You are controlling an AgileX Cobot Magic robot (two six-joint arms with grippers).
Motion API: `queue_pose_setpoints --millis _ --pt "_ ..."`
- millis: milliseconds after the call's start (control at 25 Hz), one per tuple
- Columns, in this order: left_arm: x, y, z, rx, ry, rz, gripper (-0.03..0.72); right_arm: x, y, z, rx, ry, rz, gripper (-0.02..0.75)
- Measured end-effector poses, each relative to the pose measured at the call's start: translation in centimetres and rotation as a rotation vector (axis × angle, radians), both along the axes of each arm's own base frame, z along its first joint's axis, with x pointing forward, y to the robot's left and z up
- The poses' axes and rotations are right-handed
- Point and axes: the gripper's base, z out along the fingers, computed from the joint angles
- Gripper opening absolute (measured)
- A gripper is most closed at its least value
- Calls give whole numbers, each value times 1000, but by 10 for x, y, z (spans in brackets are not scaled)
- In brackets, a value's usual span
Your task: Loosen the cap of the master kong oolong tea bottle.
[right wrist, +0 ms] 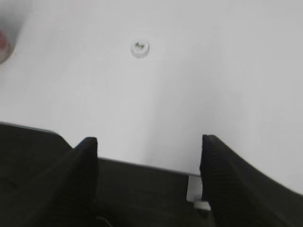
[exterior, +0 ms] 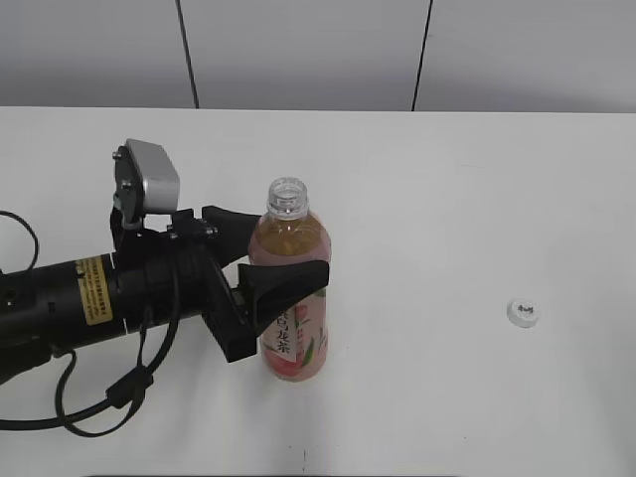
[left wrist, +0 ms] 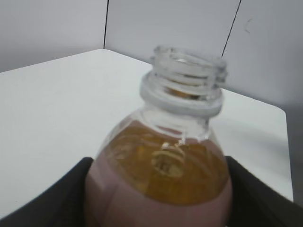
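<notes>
- White plastic is catching the eye first: the cap is lying flat on the surface, logo side up, well apart from the left tool and off to that tool's far side, away from the arm.
- The master kong oolong tea bottle is standing upright with its threaded neck open and bare, so the cap is not merely loosened but fully off; judging from this, the task is looking finished or past its goal.
- The left tool is clamping the bottle around its shoulder, one black finger showing in front of the label and the other behind it; in the left wrist view the dark fingers are pressing against both sides of the amber body.
- The right tool is hanging above the surface with its fingers spread wide and nothing between them; the cap is sitting ahead of it, clearly out of contact.
- What seems to be remaining is only letting go of the bottle without tipping it.
- Nothing is standing between either tool and the task's things; a grey panelled wall is rising behind the surface, and black cables are trailing beside the left arm.
</notes>
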Motion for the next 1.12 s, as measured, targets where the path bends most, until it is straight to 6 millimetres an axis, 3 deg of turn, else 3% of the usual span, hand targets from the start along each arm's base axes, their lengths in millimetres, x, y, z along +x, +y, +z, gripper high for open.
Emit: queue_pose_setpoints --millis 200,360,800,1120 --pt "0 0 0 -2 -1 0 517 -22 -4 1 11 -166 -7 511" --pt "0 0 0 -5 -1 3 582 -25 -5 1 6 -183 -10 511" --pt "0 0 2 -7 -6 2 590 -24 -5 1 5 -185 -14 511" --pt "-2 1 23 -43 -74 4 591 -24 -5 1 5 -188 -15 511"
